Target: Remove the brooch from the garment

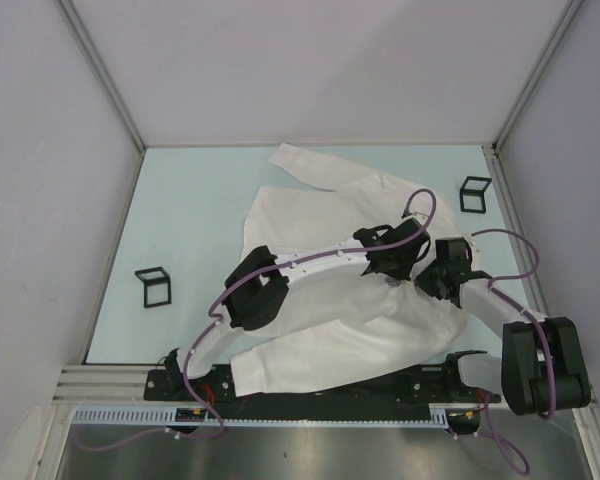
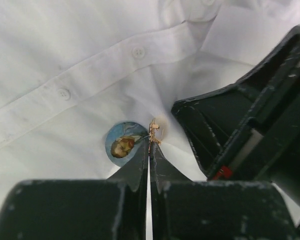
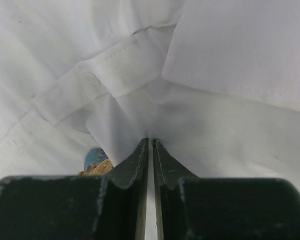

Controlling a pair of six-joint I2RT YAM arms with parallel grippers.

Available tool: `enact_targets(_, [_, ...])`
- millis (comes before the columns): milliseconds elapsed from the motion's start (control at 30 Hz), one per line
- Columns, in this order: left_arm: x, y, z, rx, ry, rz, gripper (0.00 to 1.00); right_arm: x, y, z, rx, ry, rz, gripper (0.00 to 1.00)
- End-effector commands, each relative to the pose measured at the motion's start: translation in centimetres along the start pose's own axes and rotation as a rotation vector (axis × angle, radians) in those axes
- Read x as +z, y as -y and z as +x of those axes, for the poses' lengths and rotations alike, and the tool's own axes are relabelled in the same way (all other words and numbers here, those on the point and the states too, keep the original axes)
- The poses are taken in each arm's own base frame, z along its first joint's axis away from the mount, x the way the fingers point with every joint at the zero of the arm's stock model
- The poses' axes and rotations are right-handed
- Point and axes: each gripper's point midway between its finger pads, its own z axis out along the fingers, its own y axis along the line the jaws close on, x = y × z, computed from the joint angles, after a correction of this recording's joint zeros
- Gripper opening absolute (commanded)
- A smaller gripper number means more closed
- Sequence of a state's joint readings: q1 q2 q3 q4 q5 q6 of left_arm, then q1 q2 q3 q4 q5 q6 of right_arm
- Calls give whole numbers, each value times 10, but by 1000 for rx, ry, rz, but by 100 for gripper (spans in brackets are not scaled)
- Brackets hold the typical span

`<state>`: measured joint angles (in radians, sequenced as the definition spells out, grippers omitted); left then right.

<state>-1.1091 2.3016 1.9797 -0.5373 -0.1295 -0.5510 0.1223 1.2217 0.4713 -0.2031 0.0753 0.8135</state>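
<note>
The white shirt lies spread on the table. A round blue brooch with a portrait is pinned on its front below the button placket. My left gripper is shut on the brooch's gold clasp at the brooch's right edge. My right gripper is shut on a pinched-up fold of the shirt cloth just beside the brooch. It appears as a black body close to the right of the left fingers. From above, both grippers meet over the shirt's right part.
Two black wire cube frames stand on the pale green table, one at the left and one at the back right. Grey walls enclose the table on three sides. Purple cables loop over both arms.
</note>
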Motion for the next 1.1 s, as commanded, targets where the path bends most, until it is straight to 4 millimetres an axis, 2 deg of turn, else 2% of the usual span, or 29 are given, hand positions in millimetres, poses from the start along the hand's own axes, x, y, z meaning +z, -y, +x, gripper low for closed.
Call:
enact_targets(0, [-1,-8,10,111,-48,-79,0,2,15,-1,73,30,66,12])
enact_targets(167, [-2,-17,15,136,-53,-114,0,-1,19,-10,100,70,73,13])
enact_targets(400, [-1,-4,25,168,-111,-32,0,1,25,-20,107,87,80,13])
enact_targets(667, [-8,7,33,184,-186,27,0,7,21,-17,88,66,62,12])
enact_targets(1067, [-13,0,56,146,-335,68,0,6,24,-23,66,99,76,13])
